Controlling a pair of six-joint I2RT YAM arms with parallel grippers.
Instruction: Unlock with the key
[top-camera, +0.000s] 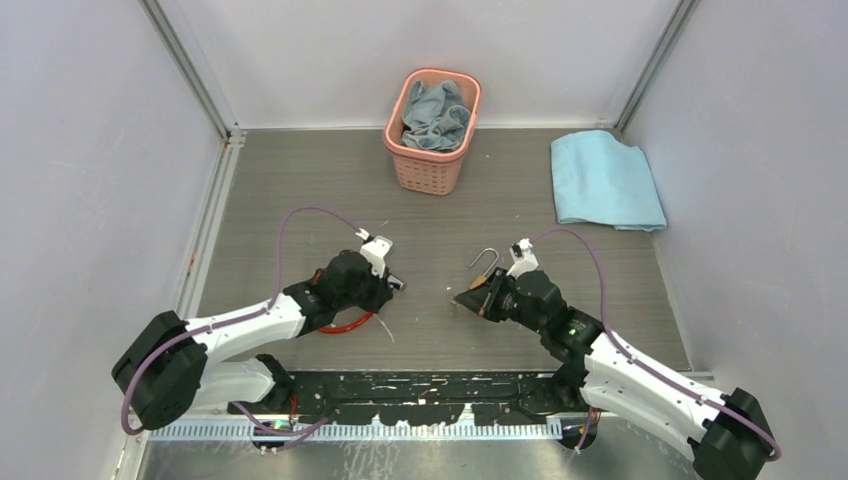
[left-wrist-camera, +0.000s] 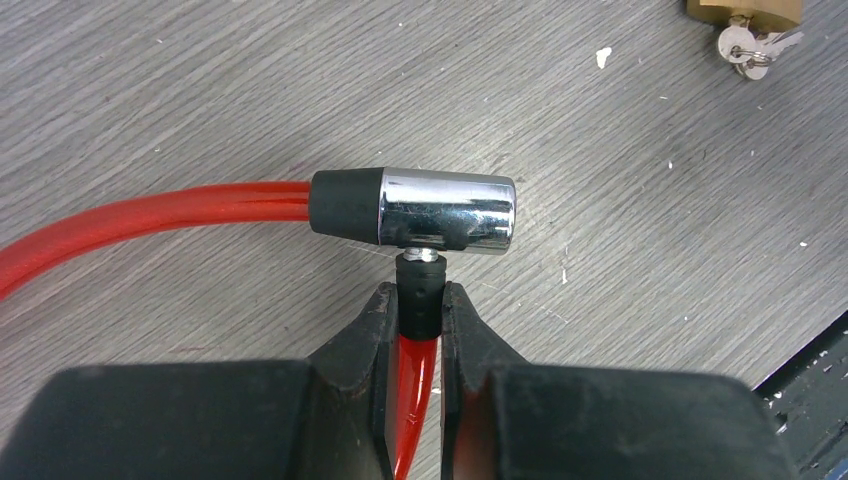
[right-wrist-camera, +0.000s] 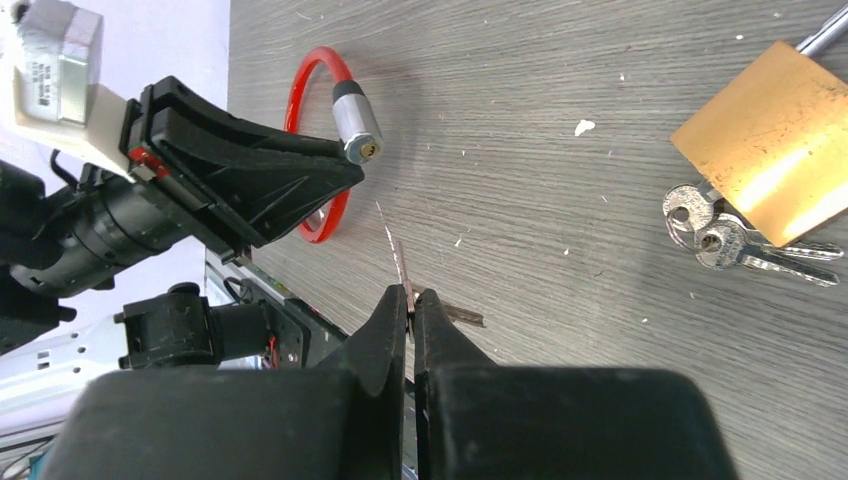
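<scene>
1. The right tool (right-wrist-camera: 410, 300) is pinching a key (right-wrist-camera: 398, 255) between its closed fingers. The thin blade is showing edge-on and pointing out toward the left arm.
2. The left tool (left-wrist-camera: 420, 300) is clamping the black end sleeve of a red cable lock (left-wrist-camera: 150, 215), with a finger pressing on each side just below the chrome cylinder (left-wrist-camera: 447, 210).
3. The cylinder is lying crosswise past the left fingertips, with a black collar and red cable running off to one side. In the right wrist view its keyhole end is facing the key, and the key tip is staying apart from it.
4. The rest of the cable is looping on the counter (top-camera: 300, 180) beside the left arm.
5. A brass padlock (right-wrist-camera: 770, 160) is lying on the counter near the right tool. A small bunch of keys (right-wrist-camera: 735, 240) is touching its edge.
6. Farther back, a pink basket (top-camera: 430, 165) is holding a grey-blue cloth (top-camera: 437, 115) near the rear wall.
7. A light blue towel (top-camera: 604, 180) is lying flat at the far right, well apart from everything else.
</scene>
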